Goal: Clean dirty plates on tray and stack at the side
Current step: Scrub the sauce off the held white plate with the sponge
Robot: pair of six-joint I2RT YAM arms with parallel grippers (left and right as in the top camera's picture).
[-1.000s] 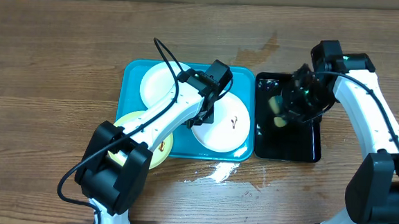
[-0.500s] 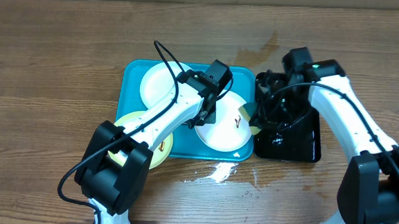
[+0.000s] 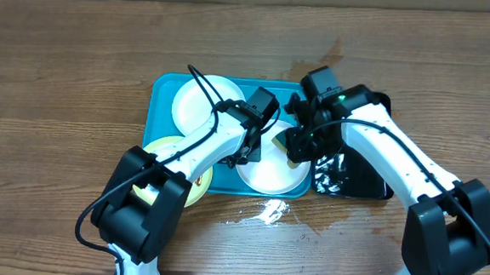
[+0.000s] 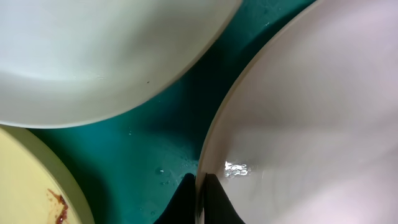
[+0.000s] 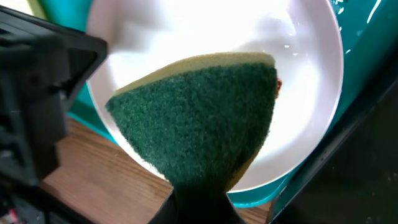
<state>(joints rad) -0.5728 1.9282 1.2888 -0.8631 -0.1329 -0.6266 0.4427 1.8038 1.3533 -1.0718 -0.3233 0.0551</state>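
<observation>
The turquoise tray (image 3: pixel 162 107) holds two white plates, one at the back left (image 3: pixel 200 101) and one at the front right (image 3: pixel 270 171). A pale yellow-green plate (image 3: pixel 174 174) with a red smear (image 4: pixel 59 205) overlaps the tray's front left corner. My left gripper (image 3: pixel 248 152) (image 4: pixel 199 199) is shut on the left rim of the front right white plate (image 4: pixel 311 124). My right gripper (image 3: pixel 294 145) (image 5: pixel 199 199) is shut on a green-and-yellow sponge (image 5: pixel 199 118), which lies over that same plate (image 5: pixel 186 31).
A glossy black tray (image 3: pixel 362 174) lies right of the turquoise tray, partly under my right arm. Spilled water (image 3: pixel 266 211) spots the wooden table (image 3: pixel 61 75) in front of the tray. My left gripper's black body (image 5: pixel 37 93) is close beside the sponge.
My right arm has swung left from the black tray, carrying the sponge over the front right white plate. The left gripper has stayed on the plate's rim.
</observation>
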